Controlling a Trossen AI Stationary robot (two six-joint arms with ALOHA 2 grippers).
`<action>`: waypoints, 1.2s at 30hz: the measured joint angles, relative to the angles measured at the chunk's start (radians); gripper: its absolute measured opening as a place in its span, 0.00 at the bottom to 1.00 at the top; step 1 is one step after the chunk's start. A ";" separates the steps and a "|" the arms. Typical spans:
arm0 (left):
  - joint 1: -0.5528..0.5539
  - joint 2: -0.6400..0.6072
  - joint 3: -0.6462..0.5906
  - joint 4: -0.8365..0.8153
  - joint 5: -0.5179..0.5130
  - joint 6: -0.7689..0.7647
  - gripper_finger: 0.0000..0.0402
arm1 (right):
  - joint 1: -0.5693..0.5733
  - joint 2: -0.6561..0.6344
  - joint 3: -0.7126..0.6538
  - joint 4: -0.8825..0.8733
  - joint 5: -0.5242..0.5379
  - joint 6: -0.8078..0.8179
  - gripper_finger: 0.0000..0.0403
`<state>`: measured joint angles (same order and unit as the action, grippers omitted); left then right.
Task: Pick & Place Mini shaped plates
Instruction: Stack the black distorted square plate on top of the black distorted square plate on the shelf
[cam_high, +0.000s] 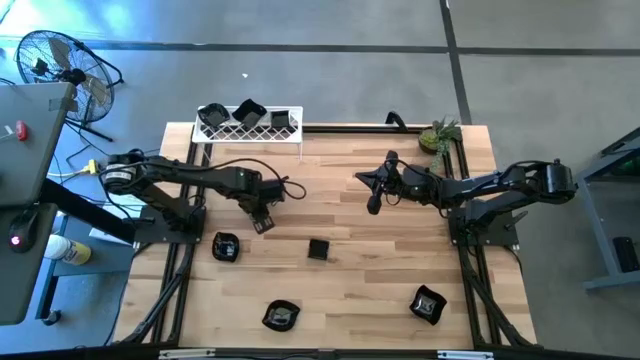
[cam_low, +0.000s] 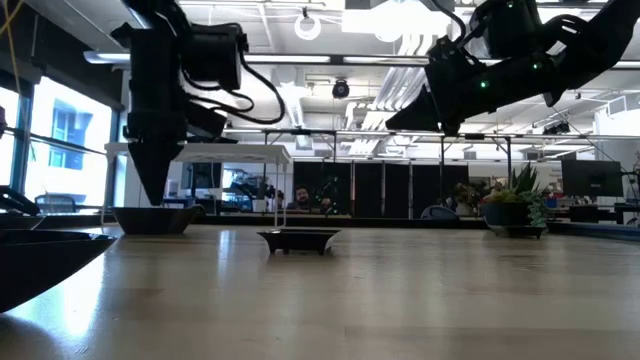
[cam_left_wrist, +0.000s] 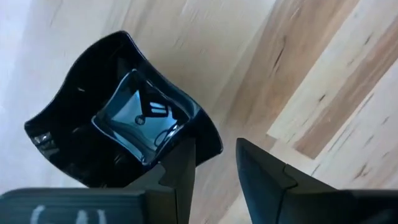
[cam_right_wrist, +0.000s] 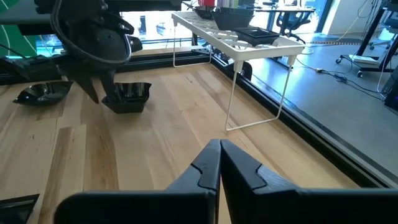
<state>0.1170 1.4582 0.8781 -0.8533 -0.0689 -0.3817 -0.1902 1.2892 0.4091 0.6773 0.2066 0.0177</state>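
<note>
Looking straight down, the left gripper (cam_high: 262, 222) hangs beside a black plate (cam_high: 226, 246); the right gripper (cam_high: 372, 205) waits mid-table. Level with the table, that plate (cam_low: 152, 219) rests flat. Only the left wrist shows the fingers (cam_left_wrist: 179, 174) parted, holding nothing. Right wrist: fingers (cam_right_wrist: 239, 165) pressed together, empty.

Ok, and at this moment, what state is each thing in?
Left hand: open, off the table, nothing between its fingers.
Right hand: shut, empty, in the air.
Nearest plate: on the table beside the left hand, right way up.
Other table plates: lying free.
Rack: standing, three plates on top.
Plant: upright.
</note>
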 joint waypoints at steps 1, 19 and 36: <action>0.000 0.000 -0.005 0.009 -0.001 -0.001 0.28 | 0.000 0.000 0.000 0.000 0.000 0.000 0.02; 0.000 0.000 -0.051 0.087 -0.027 0.018 0.10 | 0.000 0.000 0.000 0.000 0.000 0.000 0.01; 0.000 -0.045 0.106 -0.066 0.000 0.088 0.00 | 0.000 0.000 0.000 0.000 0.000 0.000 0.01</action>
<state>0.1173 1.4131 0.9837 -0.9190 -0.0693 -0.2932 -0.1902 1.2892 0.4091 0.6773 0.2066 0.0177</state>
